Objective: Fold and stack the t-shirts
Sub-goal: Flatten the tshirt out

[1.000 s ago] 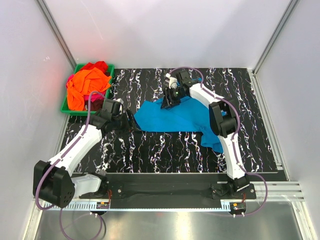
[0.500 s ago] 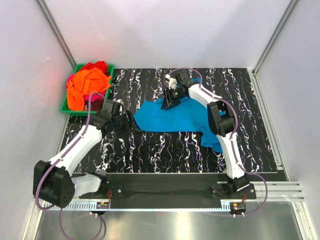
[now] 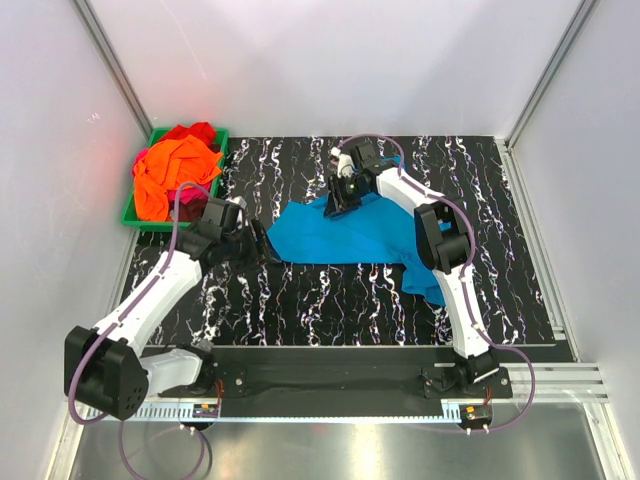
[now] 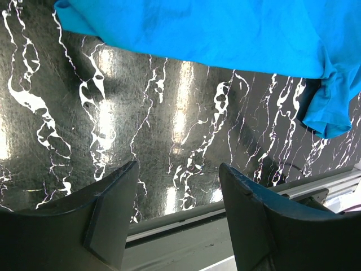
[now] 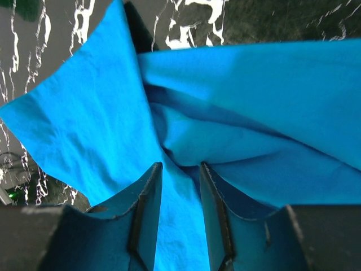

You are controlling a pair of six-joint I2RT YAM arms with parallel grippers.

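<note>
A turquoise t-shirt (image 3: 345, 238) lies crumpled across the middle of the black marbled table. My right gripper (image 3: 332, 209) is down on its far edge. In the right wrist view the right gripper (image 5: 180, 165) straddles a raised fold of the turquoise t-shirt (image 5: 271, 113), jaws narrowly apart with cloth between them. My left gripper (image 3: 268, 249) hovers at the shirt's left end, open and empty. In the left wrist view the left gripper (image 4: 177, 166) is over bare table, short of the turquoise t-shirt (image 4: 225, 28). Orange (image 3: 175, 170), red (image 3: 197, 132) and magenta (image 3: 187, 203) t-shirts lie heaped in the bin.
A green plastic bin (image 3: 222, 150) stands at the table's far left corner. White walls enclose the table on three sides. A metal rail (image 4: 197, 231) runs along the near edge, by the arm bases.
The right gripper's jaws have narrowed around the fold of turquoise cloth. Both arms have barely shifted, and the shirt lies as before.
</note>
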